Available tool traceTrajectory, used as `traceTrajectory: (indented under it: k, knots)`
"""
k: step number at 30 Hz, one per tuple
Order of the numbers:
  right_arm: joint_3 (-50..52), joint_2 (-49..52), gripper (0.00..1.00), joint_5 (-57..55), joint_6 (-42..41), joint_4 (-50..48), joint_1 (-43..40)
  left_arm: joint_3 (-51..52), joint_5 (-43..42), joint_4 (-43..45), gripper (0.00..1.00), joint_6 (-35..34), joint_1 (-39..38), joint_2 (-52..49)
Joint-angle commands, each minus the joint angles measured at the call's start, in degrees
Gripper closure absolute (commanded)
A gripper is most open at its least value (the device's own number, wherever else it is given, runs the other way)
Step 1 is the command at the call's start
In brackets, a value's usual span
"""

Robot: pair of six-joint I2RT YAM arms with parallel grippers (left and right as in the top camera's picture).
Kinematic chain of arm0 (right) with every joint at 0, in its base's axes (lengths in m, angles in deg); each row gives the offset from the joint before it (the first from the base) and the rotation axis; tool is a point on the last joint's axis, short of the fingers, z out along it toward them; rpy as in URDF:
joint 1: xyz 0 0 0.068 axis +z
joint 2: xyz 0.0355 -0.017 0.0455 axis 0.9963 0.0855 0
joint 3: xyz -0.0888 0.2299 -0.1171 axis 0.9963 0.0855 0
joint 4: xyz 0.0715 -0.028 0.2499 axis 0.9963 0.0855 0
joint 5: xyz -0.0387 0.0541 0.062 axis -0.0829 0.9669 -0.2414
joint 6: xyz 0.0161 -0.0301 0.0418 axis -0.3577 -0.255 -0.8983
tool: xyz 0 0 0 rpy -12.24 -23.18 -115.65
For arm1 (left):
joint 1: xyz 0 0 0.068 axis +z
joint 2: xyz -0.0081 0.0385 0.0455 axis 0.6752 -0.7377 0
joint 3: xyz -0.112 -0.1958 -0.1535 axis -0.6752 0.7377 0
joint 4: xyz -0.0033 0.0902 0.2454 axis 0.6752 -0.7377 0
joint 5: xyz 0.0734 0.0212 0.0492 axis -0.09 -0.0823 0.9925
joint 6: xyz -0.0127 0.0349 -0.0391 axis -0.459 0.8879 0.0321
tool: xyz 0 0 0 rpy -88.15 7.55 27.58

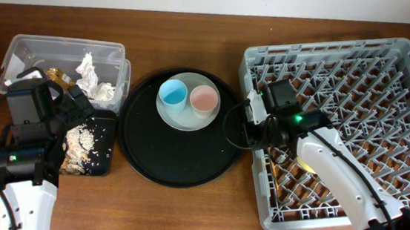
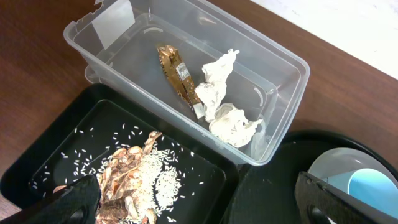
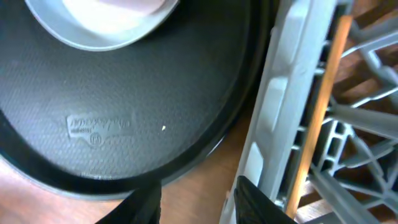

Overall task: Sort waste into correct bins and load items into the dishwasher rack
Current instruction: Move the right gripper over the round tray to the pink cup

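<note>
At the far left of the counter (image 1: 181, 217) the clear tub (image 2: 124, 50) holds the crumpled paper (image 2: 217, 84) and the gold wrapper (image 2: 174, 71), lying side by side and touching. Just near of the tub, the shallow black tray (image 2: 56, 155) carries a heap of food scraps (image 2: 134, 177) with loose grains scattered around it. The left end effector (image 2: 196, 199) hovers above this tray, fingers wide apart and empty. In the middle, the round black tray (image 1: 178, 165) bears the plate (image 1: 186, 117), with the blue cup (image 1: 172, 93) and pink cup (image 1: 205, 99) upright on it. The rack (image 1: 372, 77) fills the right side; a thin wooden rod, probably a chopstick (image 3: 320, 106), lies inside along its left wall. The right end effector (image 3: 199, 202) hangs above the gap between round tray and rack, fingers apart, holding nothing.
</note>
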Motion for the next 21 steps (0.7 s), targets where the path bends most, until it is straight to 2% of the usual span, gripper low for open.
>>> traceTrajectory:
  k: [1, 4, 8, 14, 16, 17, 21]
  knots:
    - [0.63, -0.24, 0.59, -6.56, -2.27, -1.86, -0.37, -0.61, 0.24, -0.07, 0.01, -0.72, 0.24, 0.13]
    - [0.13, -0.28, 0.59, -6.84, -2.27, -5.20, -0.37, -0.61, 0.24, -0.09, 0.01, -0.70, 0.24, 0.13]
    - [-0.02, -0.28, 0.66, -9.81, -2.29, -7.72, -0.37, -0.61, 0.24, -0.07, 0.01, -0.72, 0.24, 0.13]
    - [1.46, -0.22, 0.72, -9.77, -2.29, 1.03, -0.26, -0.61, 0.24, -0.09, 0.01, -0.72, 0.24, 0.13]
    - [2.69, -0.22, 0.91, -9.75, -2.29, 1.38, -0.26, -0.61, 0.24, -0.09, 0.01, -0.70, 0.24, 0.13]
    - [2.71, -0.22, 0.96, -9.73, -2.34, 1.11, -0.26, -0.61, 0.24, -0.09, 0.01, -0.72, 0.24, 0.13]
    - [2.73, -0.22, 0.96, -9.77, -8.17, -3.41, -0.26, -0.61, 0.24, -0.09, 0.01, -0.72, 0.24, 0.13]
